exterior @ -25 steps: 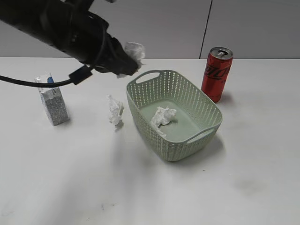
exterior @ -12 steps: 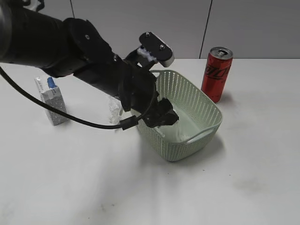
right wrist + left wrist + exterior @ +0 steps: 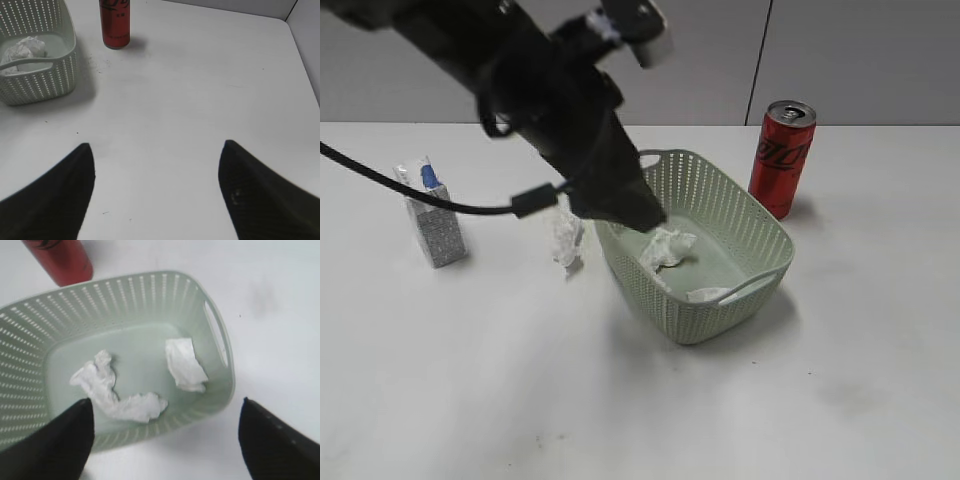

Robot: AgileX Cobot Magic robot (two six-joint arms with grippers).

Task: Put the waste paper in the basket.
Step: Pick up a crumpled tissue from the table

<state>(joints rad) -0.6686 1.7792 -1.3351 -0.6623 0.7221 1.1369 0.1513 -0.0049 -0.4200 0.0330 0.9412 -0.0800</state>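
The pale green basket (image 3: pixel 740 205) stands mid-table and also shows in the left wrist view (image 3: pixel 125 295) and the right wrist view (image 3: pixel 35 75). Two crumpled white paper scraps lie on its floor: a long twisted one (image 3: pixel 107 390) (image 3: pixel 665 245) and a smaller one (image 3: pixel 185 365) (image 3: pixel 708 294). Another scrap (image 3: pixel 565 238) lies on the table left of the basket. My left gripper (image 3: pixel 165 407) (image 3: pixel 645 212) is open and empty just above the basket's near-left rim. My right gripper (image 3: pixel 157 150) is open and empty over bare table, out of the exterior view.
A red can (image 3: pixel 782 158) stands behind the basket's right side; it also shows in the left wrist view (image 3: pixel 60 260) and the right wrist view (image 3: pixel 115 22). An upright grey-speckled packet with a blue-and-white top (image 3: pixel 432 215) stands at the left.
The left arm carried a scrap from above the table into the basket and let it go. It has since lifted up and back. A second scrap now lies in the basket.
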